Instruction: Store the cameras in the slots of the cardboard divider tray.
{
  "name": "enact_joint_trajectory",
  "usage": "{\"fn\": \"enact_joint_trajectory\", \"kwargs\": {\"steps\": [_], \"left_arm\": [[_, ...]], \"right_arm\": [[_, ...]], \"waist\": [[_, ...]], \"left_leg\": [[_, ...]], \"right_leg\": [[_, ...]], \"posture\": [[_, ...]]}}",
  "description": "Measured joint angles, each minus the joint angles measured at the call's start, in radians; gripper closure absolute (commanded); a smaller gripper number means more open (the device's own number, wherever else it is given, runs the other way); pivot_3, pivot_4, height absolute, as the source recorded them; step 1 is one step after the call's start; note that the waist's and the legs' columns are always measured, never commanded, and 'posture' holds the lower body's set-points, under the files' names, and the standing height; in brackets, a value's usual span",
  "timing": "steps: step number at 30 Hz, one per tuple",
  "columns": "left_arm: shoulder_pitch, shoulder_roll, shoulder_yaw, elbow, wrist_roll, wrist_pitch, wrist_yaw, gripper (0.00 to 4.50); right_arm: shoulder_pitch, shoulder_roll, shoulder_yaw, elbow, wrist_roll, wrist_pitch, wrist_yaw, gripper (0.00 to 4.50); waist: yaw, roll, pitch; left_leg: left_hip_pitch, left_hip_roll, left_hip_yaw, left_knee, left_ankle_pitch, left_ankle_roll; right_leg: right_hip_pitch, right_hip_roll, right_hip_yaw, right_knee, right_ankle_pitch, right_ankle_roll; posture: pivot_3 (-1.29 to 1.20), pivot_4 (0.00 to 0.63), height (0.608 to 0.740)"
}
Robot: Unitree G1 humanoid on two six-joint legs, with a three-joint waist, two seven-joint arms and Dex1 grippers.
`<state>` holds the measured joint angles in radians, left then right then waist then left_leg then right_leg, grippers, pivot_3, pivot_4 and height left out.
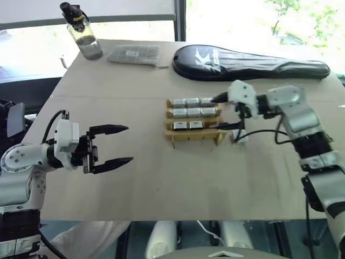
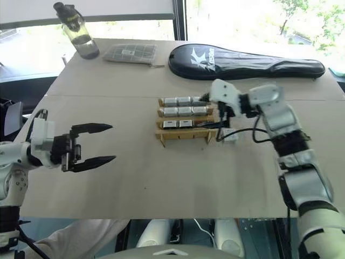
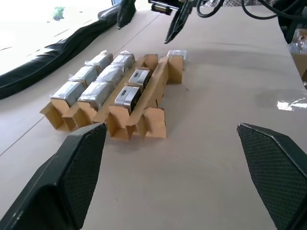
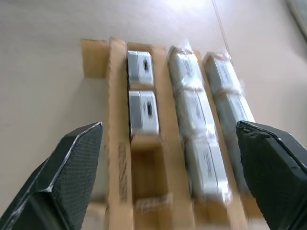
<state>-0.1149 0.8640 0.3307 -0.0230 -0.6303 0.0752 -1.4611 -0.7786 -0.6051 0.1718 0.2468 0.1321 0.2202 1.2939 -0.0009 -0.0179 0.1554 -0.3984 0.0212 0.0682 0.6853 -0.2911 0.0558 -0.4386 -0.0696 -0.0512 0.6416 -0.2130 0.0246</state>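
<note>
Last camera loose, one slot empty
Right end effector (image 1: 222, 112), released, hovers by tray (image 1: 195, 136); remaining camera (image 1: 241, 135) lies just beneath it on the desk.

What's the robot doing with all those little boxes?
It is packing small cameras into a cardboard divider tray. Eight sit in their slots; the near row has one slot free. One more camera lies on the table beside the tray. The right hand is open by the tray, and the left hand hovers open, holding nothing.
</note>
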Motion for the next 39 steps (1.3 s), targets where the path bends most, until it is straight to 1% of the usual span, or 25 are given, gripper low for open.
{"fn": "enact_joint_trajectory", "kwargs": {"steps": [4,6,8,11,14,15,17,18,23,27,32,39], "left_arm": [[-0.042,-0.002,-0.034,-0.005,-0.001,0.013,-0.012,0.00],[-0.072,-0.003,-0.051,-0.004,-0.001,0.021,-0.020,0.00],[-0.094,-0.005,-0.068,-0.003,-0.001,0.026,-0.023,0.00],[-0.123,-0.010,-0.085,0.003,-0.001,0.028,-0.031,0.00],[-0.135,-0.015,-0.104,0.015,-0.001,0.028,-0.043,0.00],[-0.148,-0.018,-0.109,0.028,-0.001,0.029,-0.051,0.00],[-0.162,-0.019,-0.113,0.041,0.000,0.029,-0.059,0.00],[-0.171,-0.019,-0.119,0.047,0.001,0.028,-0.065,0.00],[-0.212,-0.019,-0.140,0.075,0.002,0.028,-0.087,0.00],[-0.237,-0.019,-0.145,0.081,0.002,0.029,-0.102,0.00],[-0.260,-0.019,-0.147,0.084,0.002,0.046,-0.115,0.00],[-0.284,-0.019,-0.154,0.105,0.005,0.055,-0.136,0.00]], "right_arm": [[0.147,-0.027,-0.071,-0.108,0.000,0.092,-0.130,0.09],[0.252,-0.022,-0.117,-0.232,0.010,0.180,-0.223,0.09],[0.335,0.008,-0.161,-0.345,0.027,0.279,-0.315,0.09],[0.472,0.090,-0.184,-0.558,0.039,0.450,-0.477,0.09],[0.533,0.162,-0.179,-0.661,0.032,0.544,-0.604,0.09],[0.572,0.233,-0.181,-0.711,-0.006,0.564,-0.714,0.09],[0.603,0.285,-0.160,-0.737,-0.038,0.571,-0.801,0.09],[0.619,0.317,-0.145,-0.747,-0.069,0.573,-0.869,0.09],[0.664,0.429,-0.129,-0.780,-0.142,0.584,-1.055,0.09],[0.702,0.483,-0.105,-0.778,-0.168,0.582,-1.129,0.09],[0.725,0.530,-0.071,-0.747,-0.175,0.556,-1.178,0.09],[0.723,0.564,-0.066,-0.685,-0.186,0.497,-1.230,0.09]], "waist": [[-0.006,0.000,0.000],[-0.010,0.000,0.000],[-0.012,0.000,0.000],[-0.012,0.000,0.000],[-0.011,0.000,0.000],[-0.010,-0.003,-0.002],[-0.010,-0.003,-0.002],[-0.009,-0.003,-0.002],[-0.011,-0.003,-0.002],[-0.012,-0.003,-0.002],[-0.013,-0.003,-0.002],[-0.013,-0.003,-0.002]], "left_leg": [[0.002,0.001,0.000,0.000,0.000,0.000],[0.002,0.002,0.000,0.000,0.000,0.000],[0.002,0.003,0.000,0.000,0.000,-0.001],[0.003,0.003,0.001,0.000,0.000,-0.001],[0.003,0.002,0.003,0.001,0.000,-0.001],[0.003,0.002,0.002,0.001,0.000,-0.001],[0.003,0.002,0.002,0.001,0.000,-0.001],[0.003,0.001,0.003,0.001,0.000,-0.001],[0.003,0.001,0.003,0.001,0.001,-0.001],[0.003,0.002,0.002,0.001,0.001,-0.001],[0.003,0.002,0.003,0.001,0.001,-0.001],[0.003,0.002,0.003,0.001,0.001,-0.001]], "right_leg": [[0.000,0.004,0.000,0.002,0.000,0.000],[0.000,0.006,0.001,0.003,0.000,0.000],[0.000,0.006,0.002,0.003,0.000,0.000],[0.000,0.007,0.002,0.003,0.000,0.000],[0.000,0.007,0.005,0.002,0.000,0.000],[0.000,0.007,0.005,0.002,0.000,0.000],[0.000,0.008,0.005,0.002,0.000,0.000],[0.000,0.008,0.006,0.002,0.000,0.000],[0.000,0.008,0.006,0.002,0.000,0.000],[-0.001,0.009,0.007,0.002,0.000,0.000],[-0.001,0.010,0.008,0.002,-0.001,0.000],[-0.001,0.011,0.008,0.002,-0.001,0.000]], "posture": [[0.00,0.150,0.740],[0.00,0.150,0.740],[0.00,0.150,0.740],[0.00,0.150,0.740],[0.00,0.150,0.740],[0.00,0.150,0.740],[0.00,0.150,0.740],[0.00,0.150,0.740],[0.00,0.150,0.740],[0.00,0.150,0.740],[0.00,0.150,0.740],[0.00,0.150,0.740]]}}
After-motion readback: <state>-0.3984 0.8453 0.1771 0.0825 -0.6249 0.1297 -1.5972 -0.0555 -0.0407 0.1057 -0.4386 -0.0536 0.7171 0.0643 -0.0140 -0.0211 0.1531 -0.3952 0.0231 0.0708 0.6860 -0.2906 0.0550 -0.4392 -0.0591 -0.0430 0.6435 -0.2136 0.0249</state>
